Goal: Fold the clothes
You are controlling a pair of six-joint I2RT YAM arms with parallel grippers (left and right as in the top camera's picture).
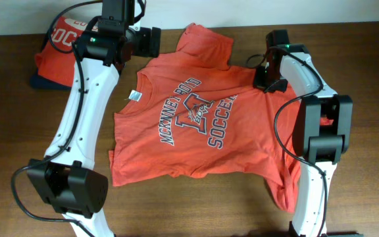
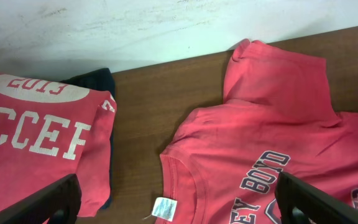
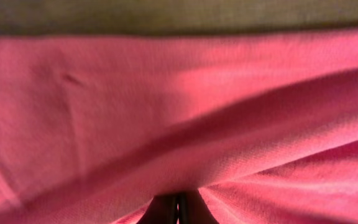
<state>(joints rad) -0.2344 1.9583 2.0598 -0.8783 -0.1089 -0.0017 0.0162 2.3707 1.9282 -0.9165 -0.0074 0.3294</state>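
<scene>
Orange-red cotton covers the middle of the dark wooden table (image 1: 176, 210), where a T-shirt (image 1: 196, 125) lies chest-up and nearly flat, its navy-and-white "SOCCER" lettering running at a slant. Seen from overhead, the collar and small white neck tag (image 1: 135, 97) sit at the shirt's 9 o'clock edge. One sleeve reaches toward 12 o'clock, and a rumpled corner of cloth trails off at 5 o'clock beside the right arm's base. At the table's 10 o'clock corner, well apart from the spread shirt, a folded shirt (image 1: 61, 39) of the same colour with white lettering rests on top of a navy garment (image 1: 45, 82). The left gripper (image 1: 147, 41) hangs over bare wood at about 11 o'clock, between the folded shirt and the raised sleeve. Its wrist camera shows the jaws spread wide with nothing between them, the collar and tag (image 2: 161, 208) below and a pale wall (image 2: 135, 28) beyond the table edge. The right gripper (image 1: 268, 79) is down on the T-shirt at its 2 o'clock edge. In the right wrist view the right gripper (image 3: 176, 213) has its jaws closed tight at 6 o'clock in the frame, pinching the T-shirt (image 3: 179, 112), with creases in the fabric fanning out from the pinch.
</scene>
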